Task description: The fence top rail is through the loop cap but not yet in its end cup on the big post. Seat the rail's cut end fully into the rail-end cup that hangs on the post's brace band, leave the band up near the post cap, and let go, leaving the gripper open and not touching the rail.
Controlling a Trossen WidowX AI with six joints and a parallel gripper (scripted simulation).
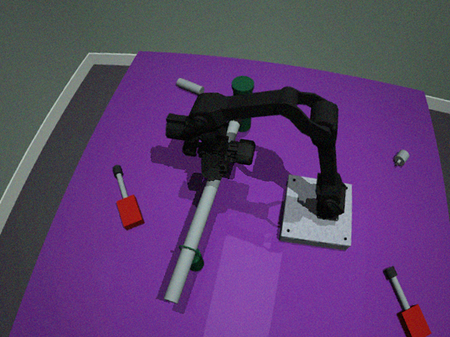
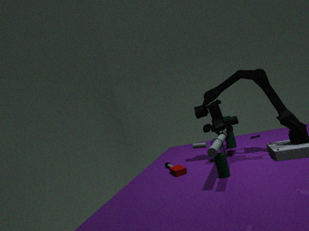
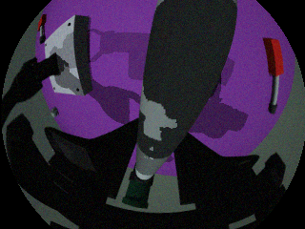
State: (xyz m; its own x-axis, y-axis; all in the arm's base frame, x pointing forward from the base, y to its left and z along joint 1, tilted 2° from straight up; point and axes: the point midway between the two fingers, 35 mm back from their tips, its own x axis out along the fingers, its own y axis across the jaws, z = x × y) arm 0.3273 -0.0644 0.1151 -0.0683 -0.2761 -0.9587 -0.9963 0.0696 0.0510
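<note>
The long grey rail [image 1: 197, 224] [image 2: 216, 146] [image 3: 191, 62] slopes toward the big green post [image 1: 243, 84] [image 2: 231, 139] [image 3: 136, 195] at the back. Its near part passes through the thin loop cap [image 1: 190, 248] at the short green post [image 1: 197, 263] [image 2: 222, 166]. My gripper [image 1: 214, 174] [image 2: 220, 132] [image 3: 156, 125] is shut on the rail, toward its far end, above the table. The pale far end shows at the big post's front in the wrist view. I cannot make out the end cup or brace band, nor tell whether the end is inside the cup.
A short grey cylinder [image 1: 189, 85] [image 2: 199, 145] lies left of the big post. A red-headed mallet [image 1: 129, 212] [image 2: 178, 170] [image 3: 274, 57] lies left of the rail. My base plate [image 1: 313, 234] [image 2: 290, 152] [image 3: 82, 57] is to the right. Two more mallets lie at the front and right.
</note>
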